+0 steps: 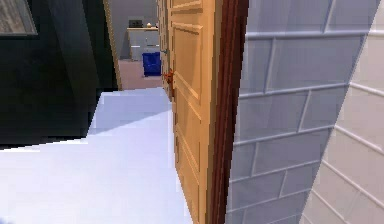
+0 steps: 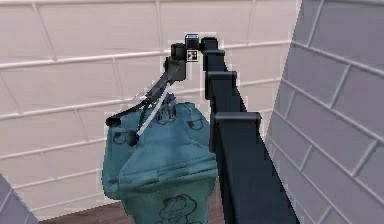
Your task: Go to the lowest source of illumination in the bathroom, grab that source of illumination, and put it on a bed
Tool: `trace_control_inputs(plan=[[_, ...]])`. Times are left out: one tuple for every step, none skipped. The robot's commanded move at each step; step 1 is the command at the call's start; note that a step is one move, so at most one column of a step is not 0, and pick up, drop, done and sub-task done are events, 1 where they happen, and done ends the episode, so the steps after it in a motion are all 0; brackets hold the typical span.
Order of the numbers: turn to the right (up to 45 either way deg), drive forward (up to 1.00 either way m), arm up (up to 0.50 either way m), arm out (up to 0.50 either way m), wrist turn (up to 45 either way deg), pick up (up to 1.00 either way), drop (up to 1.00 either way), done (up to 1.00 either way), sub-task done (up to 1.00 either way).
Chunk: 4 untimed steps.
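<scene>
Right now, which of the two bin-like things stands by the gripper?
The teal bin by the tiled wall, with the gripper at its top; the blue one stands far off beyond the open door.

Forward view: pale blue-white floor [image 1: 90, 170] runs from lower left to centre, and a wooden door [image 1: 192, 100] stands at its right edge, mid-frame. Past the doorway, upper centre, a strip of pinkish floor [image 1: 140, 84] carries a pale cabinet [image 1: 143, 42] and a blue box [image 1: 151, 64].

Arm side view: brown floor [image 2: 85, 214] at bottom left. A teal bin [image 2: 150, 175] stands on it, close to the tiled wall [image 2: 70, 60].
</scene>
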Motion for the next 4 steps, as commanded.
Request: trace_control_inputs(plan=[[0.0,0.0,0.0,0.0,45.0,0.0,0.0,0.0,0.0],[0.0,0.0,0.0,0.0,45.0,0.0,0.0,0.0,0.0],[0.0,0.0,0.0,0.0,18.0,0.0,0.0,0.0,0.0],[0.0,0.0,0.0,0.0,0.0,1.0,0.0,0.0,0.0]])
